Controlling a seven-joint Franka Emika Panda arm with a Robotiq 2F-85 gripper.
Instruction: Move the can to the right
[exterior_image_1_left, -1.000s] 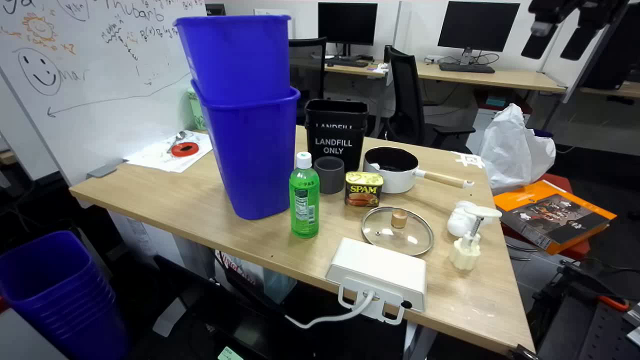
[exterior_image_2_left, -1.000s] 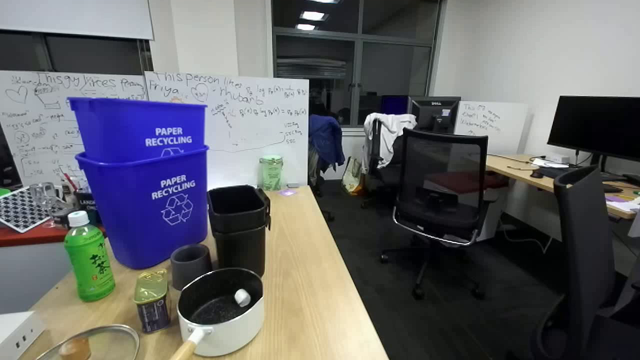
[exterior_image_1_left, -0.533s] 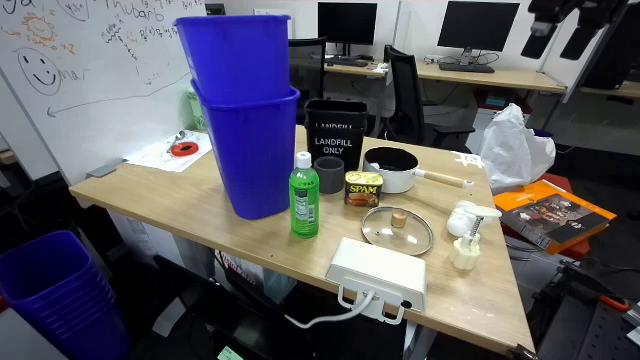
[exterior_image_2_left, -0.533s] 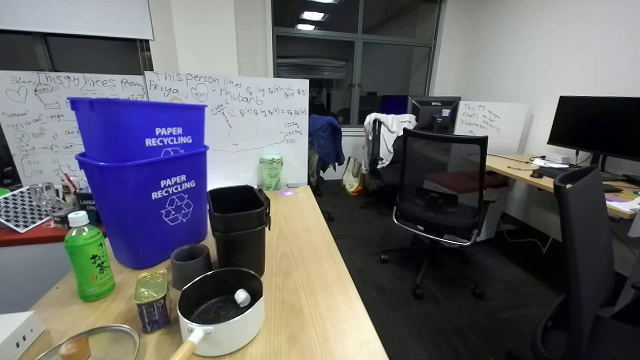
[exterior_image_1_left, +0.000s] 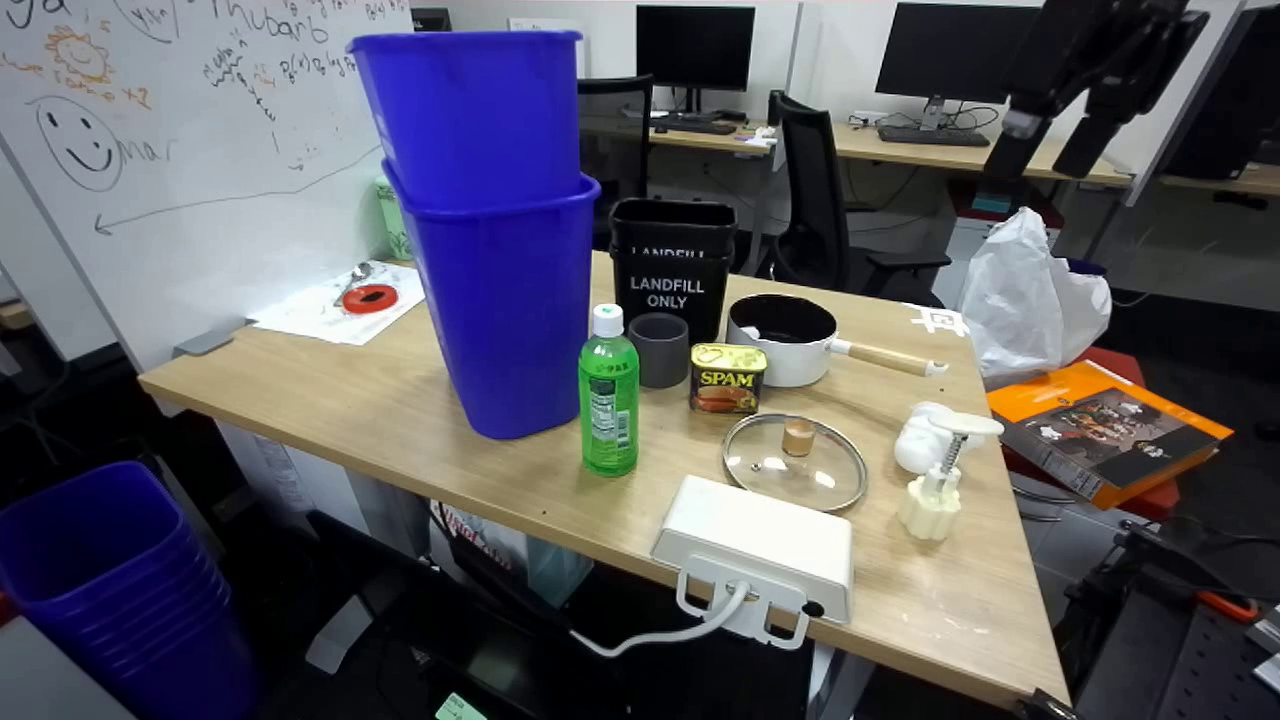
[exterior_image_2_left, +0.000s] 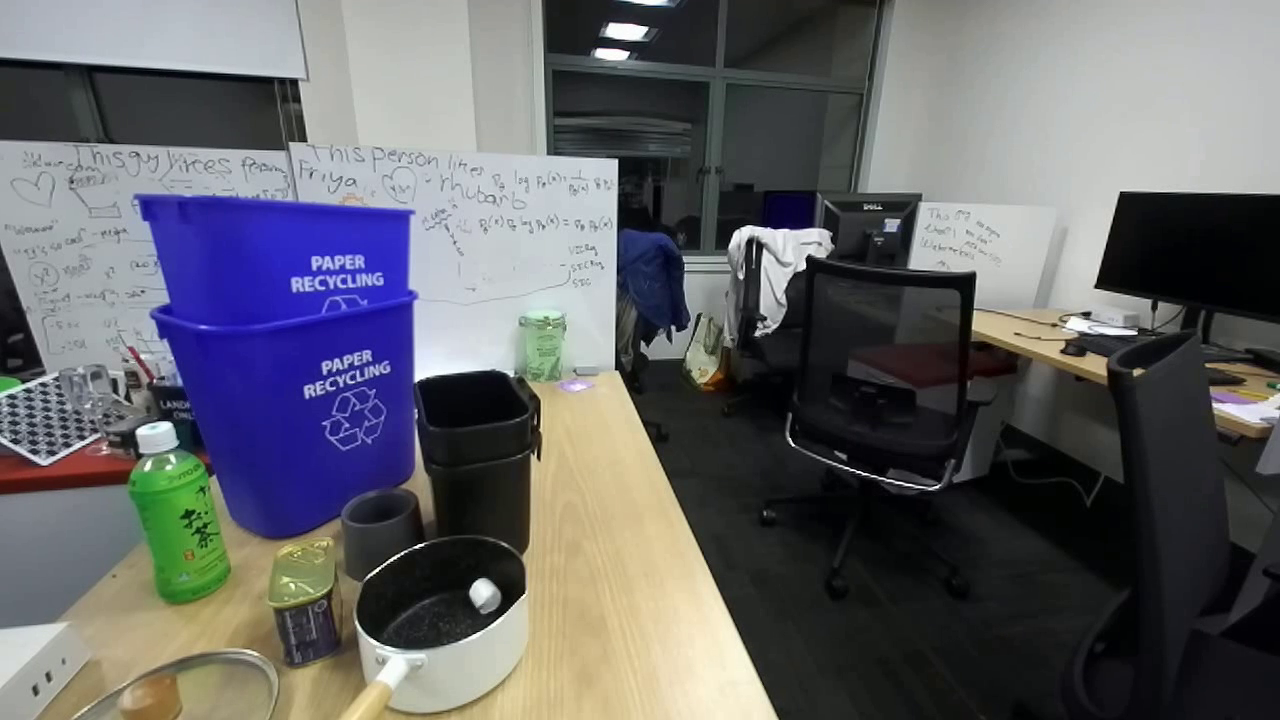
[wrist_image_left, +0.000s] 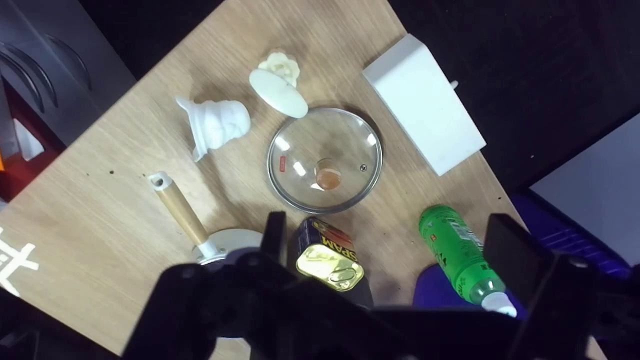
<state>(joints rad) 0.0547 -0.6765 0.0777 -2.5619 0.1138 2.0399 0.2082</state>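
The can is a small SPAM tin (exterior_image_1_left: 727, 380) with a gold top and a dark label. It stands upright on the table between the pot and the green bottle. It shows in both exterior views (exterior_image_2_left: 305, 605) and in the wrist view (wrist_image_left: 330, 260), where part of its base is shaded. My gripper (exterior_image_1_left: 1040, 162) is high above the table's far right in an exterior view, well apart from the can. In the wrist view the gripper (wrist_image_left: 390, 235) has its fingers wide apart with nothing held. The can and bottle show between the fingers, far below.
A green bottle (exterior_image_1_left: 609, 400), a dark grey cup (exterior_image_1_left: 659, 350), a white pot (exterior_image_1_left: 785, 345), and a glass lid (exterior_image_1_left: 795, 465) surround the can. Tall blue bins (exterior_image_1_left: 500, 300) and black bins (exterior_image_1_left: 672, 270) stand behind. A white box (exterior_image_1_left: 755, 540) and white figurine (exterior_image_1_left: 920, 440) are nearer the edges.
My gripper has moved left and down in an exterior view and tilted slightly, mostly within the last half second. The can and other objects have not moved.
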